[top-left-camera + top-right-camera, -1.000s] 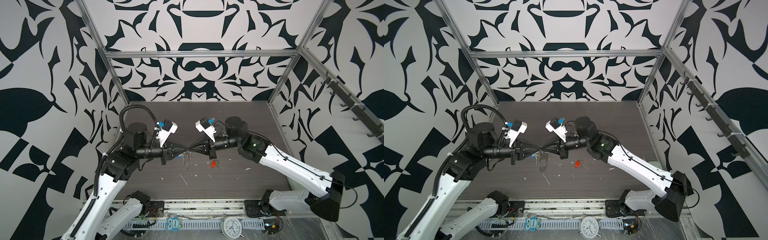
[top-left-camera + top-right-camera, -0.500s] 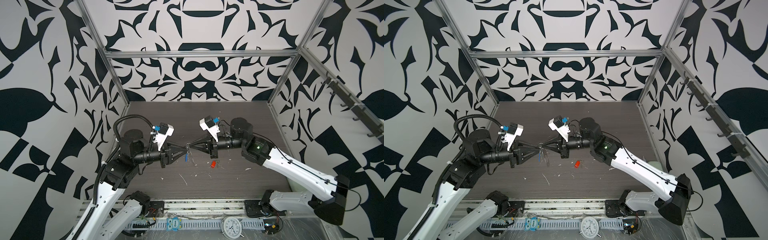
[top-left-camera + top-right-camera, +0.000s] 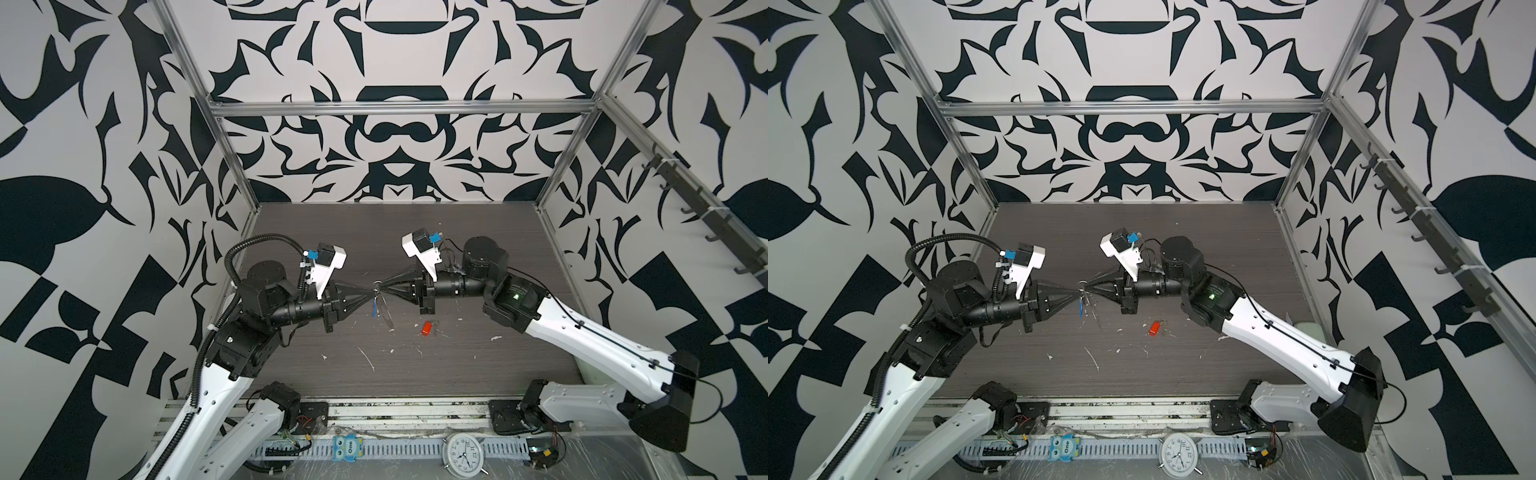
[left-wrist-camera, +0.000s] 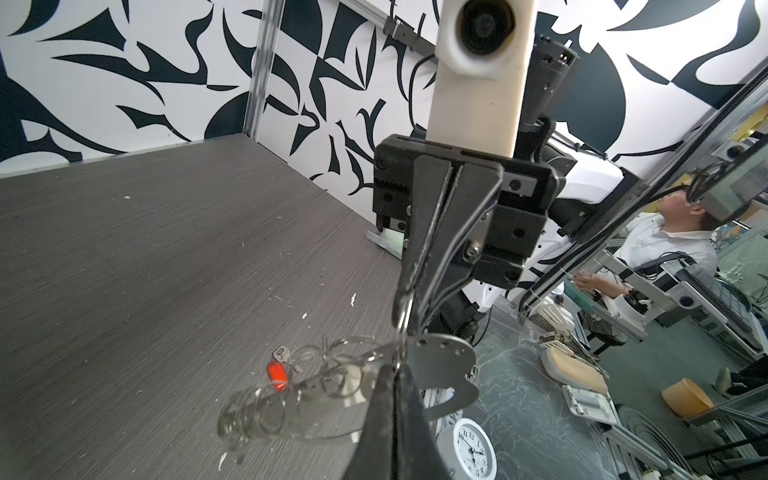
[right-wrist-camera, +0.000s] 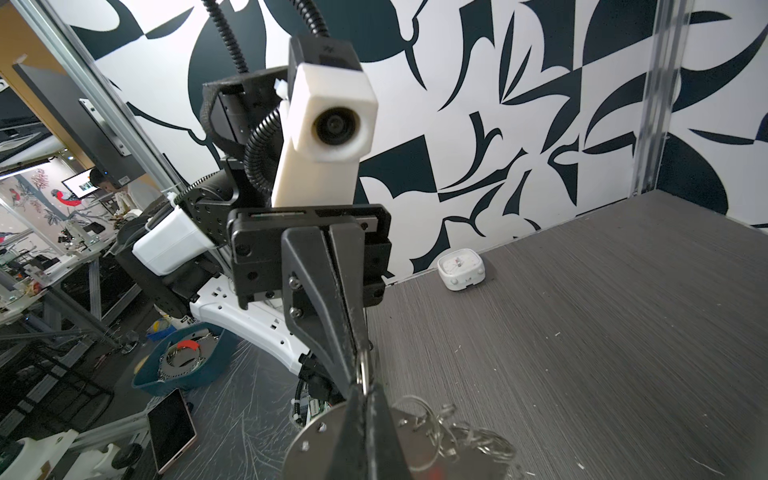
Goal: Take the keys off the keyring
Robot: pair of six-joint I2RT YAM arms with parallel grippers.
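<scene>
The fingers of the left gripper (image 3: 368,294) are pressing together, and so are those of the right gripper (image 3: 385,289). The two pairs of tips are meeting nose to nose near the middle of both top views, in the air above the table (image 3: 457,374). Both are pinching the keyring (image 4: 442,359) where a small silver ring (image 3: 377,286) is showing between the tips. Which part each one is gripping is hard to make out, as the fingers are covering it. The rest of it, a metal plate (image 5: 316,442) and a clear bottle-shaped piece, is dangling just under the tips. The key with the blue tag (image 3: 374,306) is hanging straight down from the bunch. The key with the red tag (image 3: 426,328) is lying flat on the table, apart from the bunch, to the lower right of the tips in both top views.
</scene>
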